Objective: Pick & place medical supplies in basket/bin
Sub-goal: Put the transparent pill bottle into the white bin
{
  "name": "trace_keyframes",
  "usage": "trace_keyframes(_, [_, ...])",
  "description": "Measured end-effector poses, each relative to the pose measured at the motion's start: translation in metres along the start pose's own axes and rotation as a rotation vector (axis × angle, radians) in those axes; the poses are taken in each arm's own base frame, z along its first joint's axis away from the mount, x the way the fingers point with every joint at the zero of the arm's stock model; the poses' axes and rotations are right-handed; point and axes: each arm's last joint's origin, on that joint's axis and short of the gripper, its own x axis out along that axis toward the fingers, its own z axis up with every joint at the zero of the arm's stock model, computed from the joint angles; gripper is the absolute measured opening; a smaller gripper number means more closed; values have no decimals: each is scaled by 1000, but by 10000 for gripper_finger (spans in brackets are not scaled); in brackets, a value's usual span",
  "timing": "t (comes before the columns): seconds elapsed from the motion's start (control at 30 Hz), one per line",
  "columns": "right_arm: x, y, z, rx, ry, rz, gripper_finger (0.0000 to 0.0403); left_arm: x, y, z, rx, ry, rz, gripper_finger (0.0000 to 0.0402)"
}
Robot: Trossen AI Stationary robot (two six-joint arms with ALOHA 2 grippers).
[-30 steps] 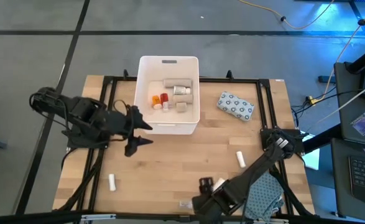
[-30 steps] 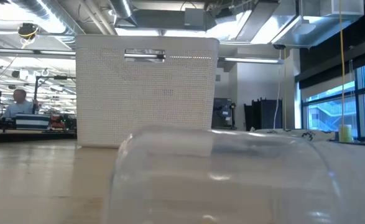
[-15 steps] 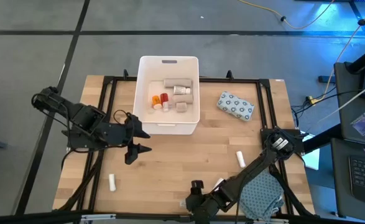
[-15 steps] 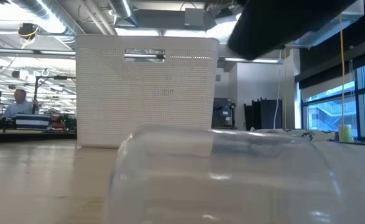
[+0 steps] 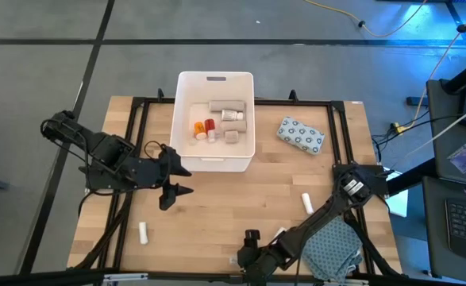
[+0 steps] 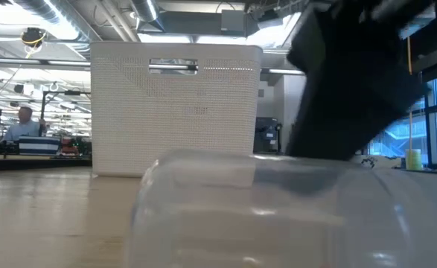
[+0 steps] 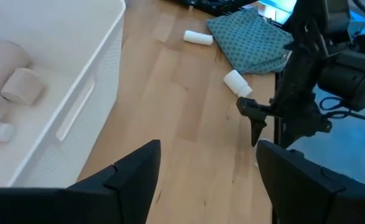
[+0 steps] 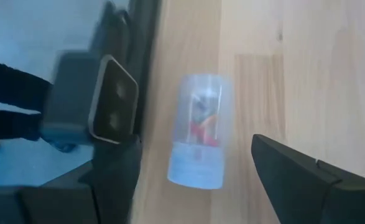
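High view is showing the white basket [image 5: 215, 163] standing at the far middle of the table [image 5: 240, 199], with several supplies already lying inside it. Left gripper [image 5: 180, 180] is hovering just beside the basket's near left corner with its jaws spread and holding nothing. Right gripper [image 5: 248, 249] is reaching low, well apart from the basket at the near table edge, its jaws also spread above a clear vial [image 8: 198, 138] lying flat.
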Motion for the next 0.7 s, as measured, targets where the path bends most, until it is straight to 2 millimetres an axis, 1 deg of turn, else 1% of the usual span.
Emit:
trace_keyframes(0.1, [5,-1,-3,-2,10,-7,302,0,0,0,5,0,2,256])
trace_keyframes(0.2, [7,-2,-4,-3,17,-15,289,0,0,0,6,0,2,257])
trace_keyframes(0.3, [9,-5,-5,-5,33,-29,262,0,0,0,7,0,2,257])
trace_keyframes(0.47, [10,-13,-4,-3,58,-56,206,0,0,0,8,2,2,256])
trace_keyframes(0.7, [10,-14,-2,-10,61,-36,139,0,0,0,8,5,-1,256])
